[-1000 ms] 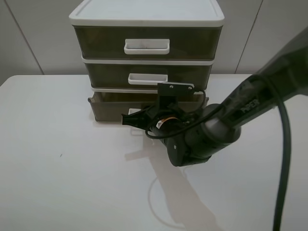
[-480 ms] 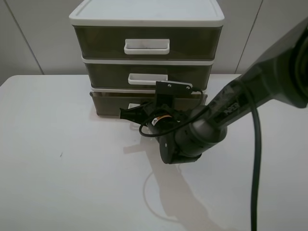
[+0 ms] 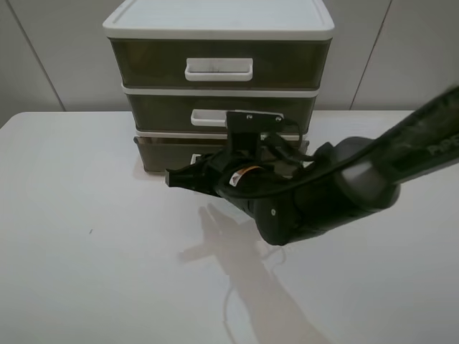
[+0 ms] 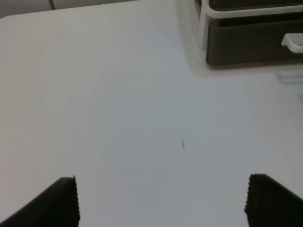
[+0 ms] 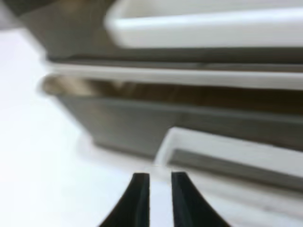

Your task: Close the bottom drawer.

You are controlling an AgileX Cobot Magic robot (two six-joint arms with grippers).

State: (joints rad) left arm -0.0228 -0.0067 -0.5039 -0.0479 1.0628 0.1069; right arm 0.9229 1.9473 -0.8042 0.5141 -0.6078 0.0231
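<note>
Since a second ago the bottom drawer (image 3: 159, 155) has slid back until only a sliver of it shows beyond the two drawers above (image 3: 150, 86). The right gripper (image 3: 172, 176) has shifted toward the desk's left edge. Over bare desk (image 3: 86, 251), the left gripper (image 4: 163, 201) hangs with its jaws spread wide, holding nothing. At the middle of the far edge stands the drawer unit (image 3: 219, 21), with the bottom drawer as its lowest tier. The right gripper's jaws sit almost together with a thin gap, gripping nothing, near the left end of the white handle (image 5: 227, 153) but apart from it.
</note>
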